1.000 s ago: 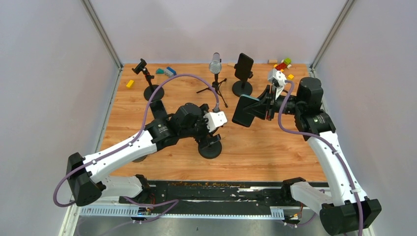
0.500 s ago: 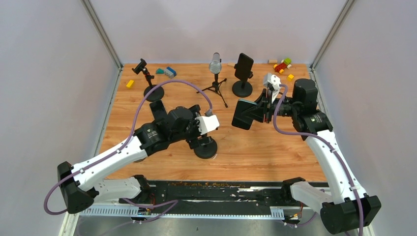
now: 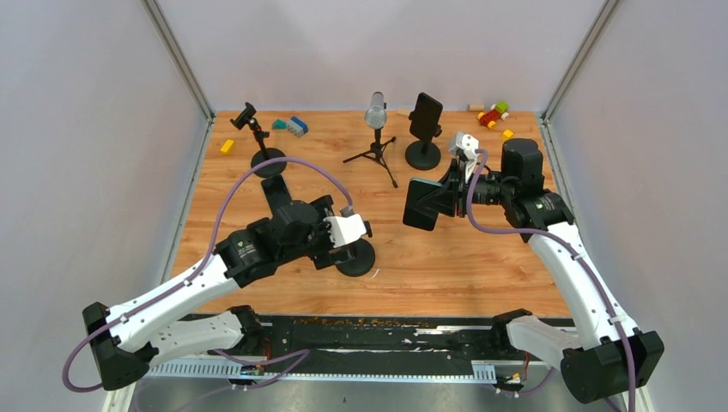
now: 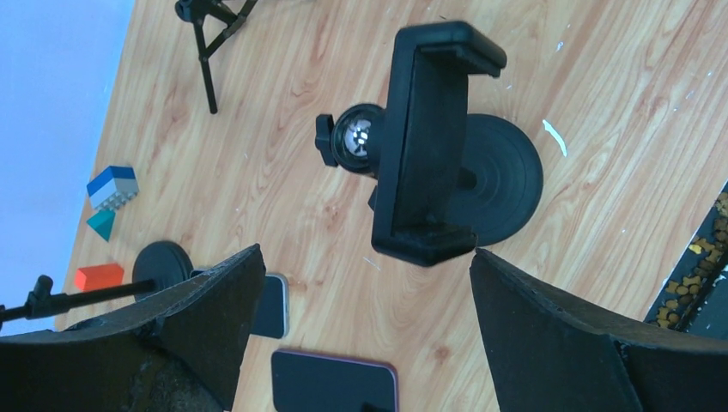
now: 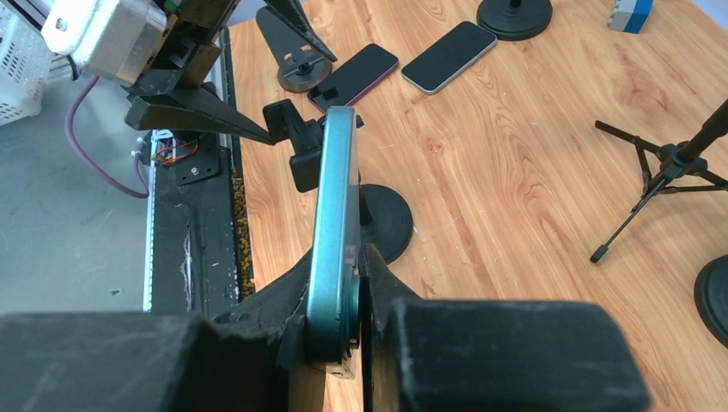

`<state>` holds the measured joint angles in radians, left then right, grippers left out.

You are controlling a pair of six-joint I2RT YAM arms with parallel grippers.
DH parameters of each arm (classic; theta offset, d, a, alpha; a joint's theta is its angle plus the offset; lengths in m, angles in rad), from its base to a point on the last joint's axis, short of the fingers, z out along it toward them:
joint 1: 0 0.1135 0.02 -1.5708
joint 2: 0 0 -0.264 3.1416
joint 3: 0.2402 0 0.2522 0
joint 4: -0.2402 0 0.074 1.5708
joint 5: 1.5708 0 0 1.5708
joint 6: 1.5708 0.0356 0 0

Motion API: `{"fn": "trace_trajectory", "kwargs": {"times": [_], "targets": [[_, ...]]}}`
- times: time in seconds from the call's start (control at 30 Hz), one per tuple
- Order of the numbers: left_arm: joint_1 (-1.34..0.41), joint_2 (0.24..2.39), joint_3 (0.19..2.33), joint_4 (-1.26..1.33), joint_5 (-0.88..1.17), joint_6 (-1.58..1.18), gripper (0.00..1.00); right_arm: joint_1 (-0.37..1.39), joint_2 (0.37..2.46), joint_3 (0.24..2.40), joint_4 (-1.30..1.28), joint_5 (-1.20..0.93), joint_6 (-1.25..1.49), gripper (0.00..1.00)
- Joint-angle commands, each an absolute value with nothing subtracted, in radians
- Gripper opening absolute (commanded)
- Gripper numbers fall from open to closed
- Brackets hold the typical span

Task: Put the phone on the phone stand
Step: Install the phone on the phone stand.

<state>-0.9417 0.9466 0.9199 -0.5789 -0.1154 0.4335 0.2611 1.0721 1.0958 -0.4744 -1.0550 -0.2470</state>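
The right gripper (image 5: 336, 287) clamps the teal-edged phone (image 5: 335, 206) on edge in the air, right of the phone stand (image 4: 425, 146). The left gripper (image 4: 365, 256) hangs just above that stand, jaws spread wide.

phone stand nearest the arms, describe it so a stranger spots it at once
On the wooden table, look at the near middle, below the open left gripper. The phone stand there has a round black base and an empty clamp; the back stand already holds a phone, and the far-left stand is slimmer.
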Motion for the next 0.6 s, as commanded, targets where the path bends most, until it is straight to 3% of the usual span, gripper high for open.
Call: {"fn": "trace_trajectory", "kwargs": {"times": [0.0,0.2,0.27,0.47,0.57], "targets": [[-0.933,0.889,0.894,-0.558,-0.129,0.429,0.94,0.27,1.073,1.141,-0.466,-1.048,-0.29,0.0],[-0.896,0.842,0.881,-0.547,-0.098,0.38,0.76,0.273,1.087,1.15,-0.475,-1.04,-0.299,0.0],[-0.885,0.837,0.886,-0.551,-0.072,0.365,0.74,0.274,1.091,1.152,-0.476,-1.041,-0.299,0.0],[-0.879,0.848,0.904,-0.619,0.129,0.368,0.9,0.275,1.095,1.151,-0.481,-1.035,-0.307,0.0],[-0.88,0.873,0.926,-0.623,0.188,0.346,0.92,0.275,1.097,1.15,-0.48,-1.032,-0.308,0.0]]}}
